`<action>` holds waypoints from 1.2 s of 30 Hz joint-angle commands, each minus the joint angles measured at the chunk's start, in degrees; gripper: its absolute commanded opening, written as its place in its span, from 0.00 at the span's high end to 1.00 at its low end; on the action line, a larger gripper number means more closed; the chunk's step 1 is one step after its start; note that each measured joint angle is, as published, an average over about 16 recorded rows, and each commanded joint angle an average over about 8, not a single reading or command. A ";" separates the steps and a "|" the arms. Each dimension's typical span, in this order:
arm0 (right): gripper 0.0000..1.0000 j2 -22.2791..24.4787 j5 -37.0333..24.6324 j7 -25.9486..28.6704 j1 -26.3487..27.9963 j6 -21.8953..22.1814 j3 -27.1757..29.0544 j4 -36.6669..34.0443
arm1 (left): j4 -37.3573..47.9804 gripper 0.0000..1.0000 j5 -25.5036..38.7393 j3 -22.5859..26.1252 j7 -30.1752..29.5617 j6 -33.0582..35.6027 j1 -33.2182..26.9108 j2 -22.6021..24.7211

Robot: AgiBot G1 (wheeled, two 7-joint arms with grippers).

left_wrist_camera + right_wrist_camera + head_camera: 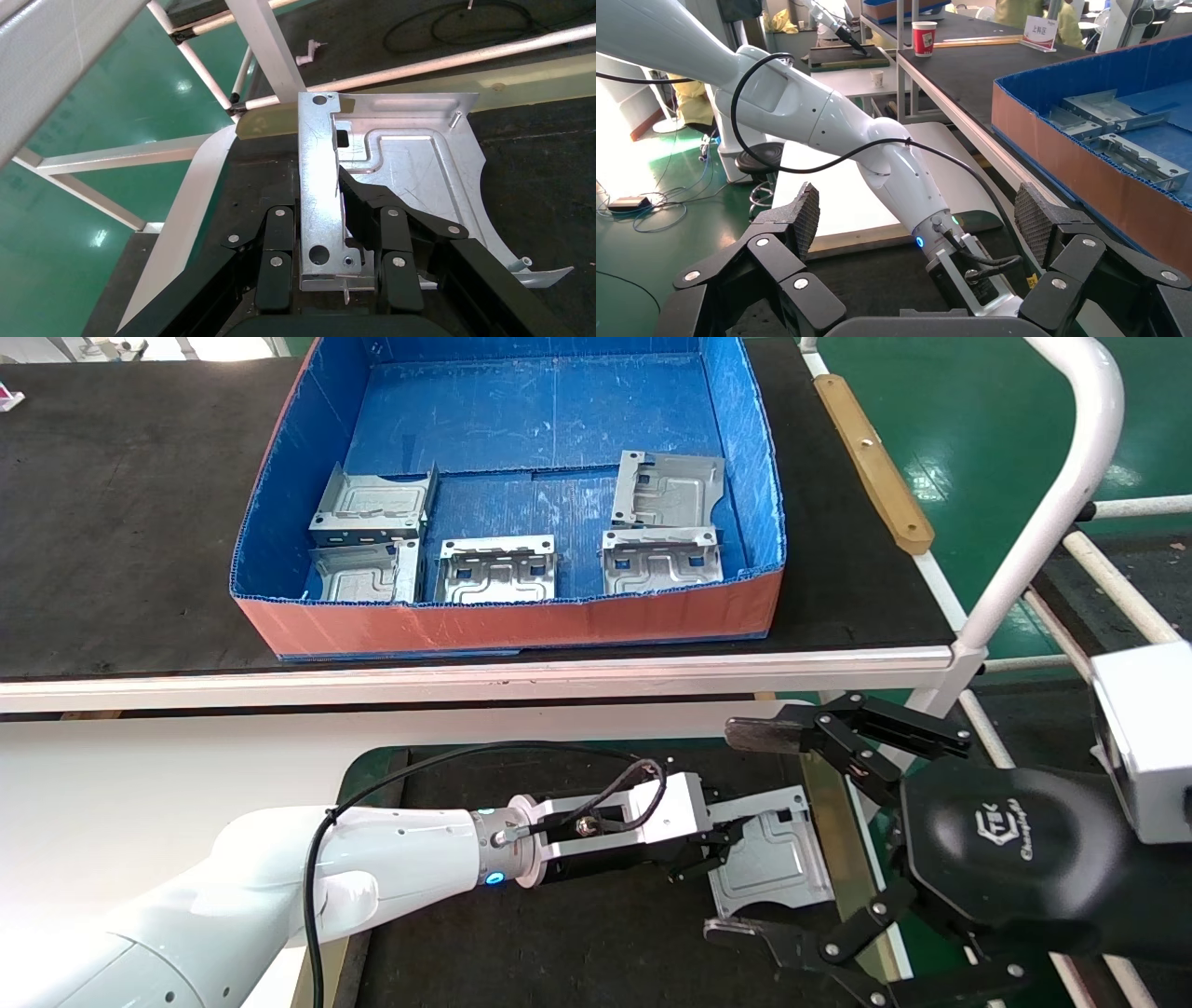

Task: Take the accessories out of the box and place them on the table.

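The blue box (503, 621) with orange-red outer walls stands on the far bench and holds several silver accessories, such as one (496, 568) by the front wall. My left gripper (717, 845) is shut on the bent flange of one more accessory (773, 864), low over the right edge of the table's dark mat (577, 933). In the left wrist view the fingers (365, 203) clamp the flange of this plate (415, 175). My right gripper (740, 831) is open and empty, hovering just right of the held plate; its pads (1035, 221) stand wide apart.
The black-matted bench's white front rail (466, 677) runs between the box and the table. A white tube frame (1052, 505) rises at the right. A tan strip (829, 840) edges the table's right side, with green floor beyond.
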 commanded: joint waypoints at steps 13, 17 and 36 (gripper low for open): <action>0.00 0.00 0.00 0.00 0.00 0.00 0.00 0.00 | 0.04 0.00 0.29 -0.33 -0.01 0.08 0.03 0.01; 0.00 0.00 0.00 0.00 0.00 0.00 0.00 0.00 | 0.04 0.00 0.38 -0.42 0.00 0.08 0.06 0.01; 0.00 0.00 0.00 0.00 0.00 0.00 0.00 -0.01 | -5.27 0.00 0.42 -5.67 -5.86 4.28 2.03 -4.90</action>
